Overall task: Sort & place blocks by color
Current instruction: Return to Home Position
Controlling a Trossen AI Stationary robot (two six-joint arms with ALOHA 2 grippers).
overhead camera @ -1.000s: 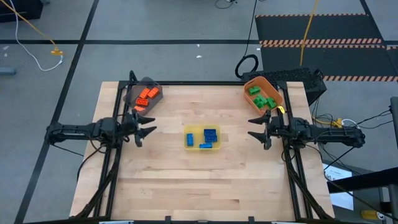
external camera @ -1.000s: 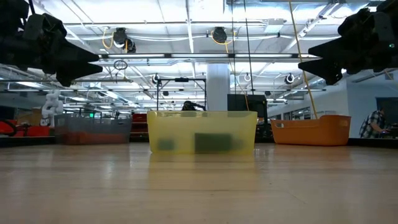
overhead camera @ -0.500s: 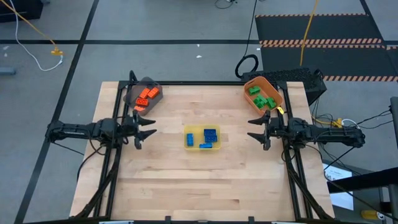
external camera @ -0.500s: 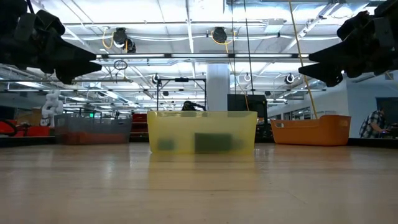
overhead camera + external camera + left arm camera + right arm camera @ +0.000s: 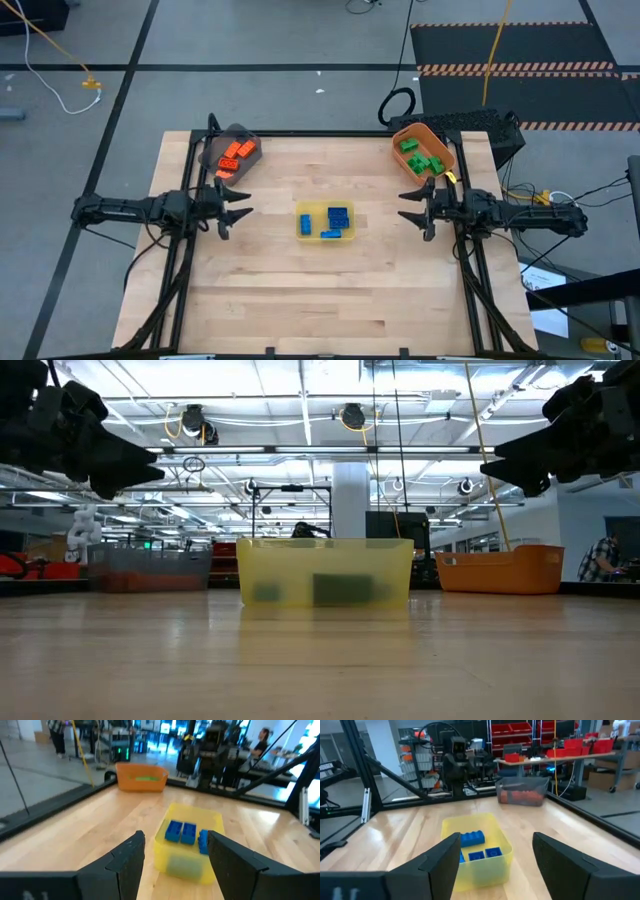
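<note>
1. Along the near edge, the pale wooden tabletop (image 5: pixel 320 300) showed its plank grain.
2. Midway across, a translucent yellow bin (image 5: pixel 318 207) stood at the centre of the tabletop. Inside it lay the blue blocks (image 5: pixel 338 215), several small bright bricks with round studs on top. Two sat side by side near one wall, another lay a little apart and a fourth lay along the near wall, all flat on the bin's floor.
3. Level with that bin, the left tool (image 5: pixel 240 212) hung above the tabletop's left side, well apart from the bin and pointing toward it. Its two dark fingers were about half open with nothing between them.
4. Opposite it, the right tool (image 5: pixel 405 207) hung above the right side at about the same height, also aimed at the yellow bin. Its fingers were likewise parted and gripped nothing.
5. Farther back, at the far left corner, a grey bin (image 5: pixel 238 131) held the orange blocks (image 5: pixel 236 153). They lay in a loose jumble, some overlapping and some tilted.
6. Across from it, at the far right corner, an orange bin (image 5: pixel 418 128) held the green blocks (image 5: pixel 424 158). These small bricks were heaped together against the bin's floor and walls.
</note>
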